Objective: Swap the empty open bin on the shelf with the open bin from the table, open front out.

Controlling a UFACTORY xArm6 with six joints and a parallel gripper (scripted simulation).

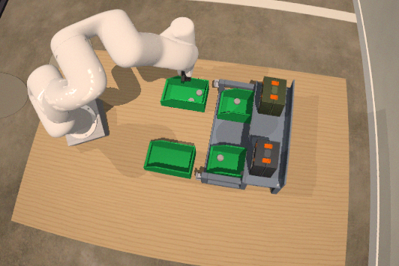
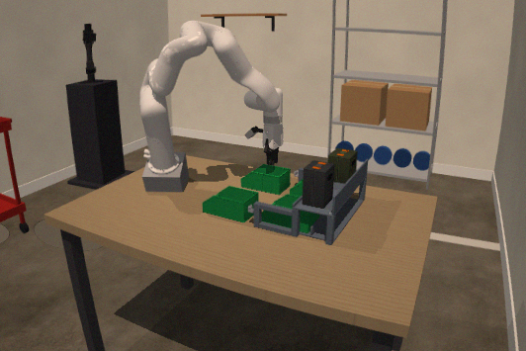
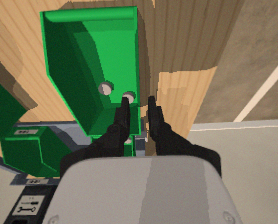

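Hand [image 3: 137, 107] astride bin [image 1: 184, 94] wall, seemingly ungripped

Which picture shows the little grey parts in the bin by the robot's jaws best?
The wrist view: the two grey parts look big inside the green bin, beside the jaws. The top view shows them as small dots. The exterior view hides them behind the bin's wall.

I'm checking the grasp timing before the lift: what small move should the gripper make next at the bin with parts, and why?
Probably close the gripper on the bin's side wall. In the wrist view one finger is inside the bin with parts and the other is outside. They straddle the wall with a gap on each side, so nothing is clamped yet and a lift now would leave the bin behind.
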